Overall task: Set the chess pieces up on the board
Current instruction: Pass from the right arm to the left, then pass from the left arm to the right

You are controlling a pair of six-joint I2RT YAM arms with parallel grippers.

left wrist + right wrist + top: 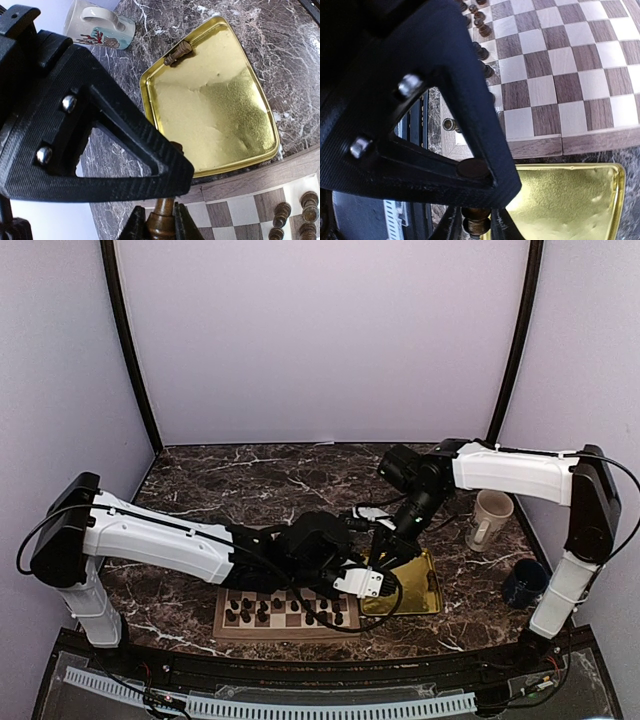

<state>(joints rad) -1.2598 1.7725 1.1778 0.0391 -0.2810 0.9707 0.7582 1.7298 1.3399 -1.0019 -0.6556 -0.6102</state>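
Observation:
The board (288, 614) lies at the near middle, with several dark chess pieces (262, 612) in rows on it. My left gripper (352, 581) hangs over the board's right edge. In the left wrist view it (161, 221) is shut on a brown chess piece (163, 225), above the board's corner (235, 212). My right gripper (386, 558) is over the gold tray (418, 592). In the right wrist view it (476, 226) is opening around the same brown piece (477, 224) at the tray's edge (570, 167). One piece (178, 53) lies flat in the tray (215, 115).
A cream mug (488, 519) stands right of the tray; it also shows in the left wrist view (100, 29). A dark blue cup (524, 582) sits at the far right. The two grippers are close together at the board's right edge. Pieces (480, 27) line the board's edge.

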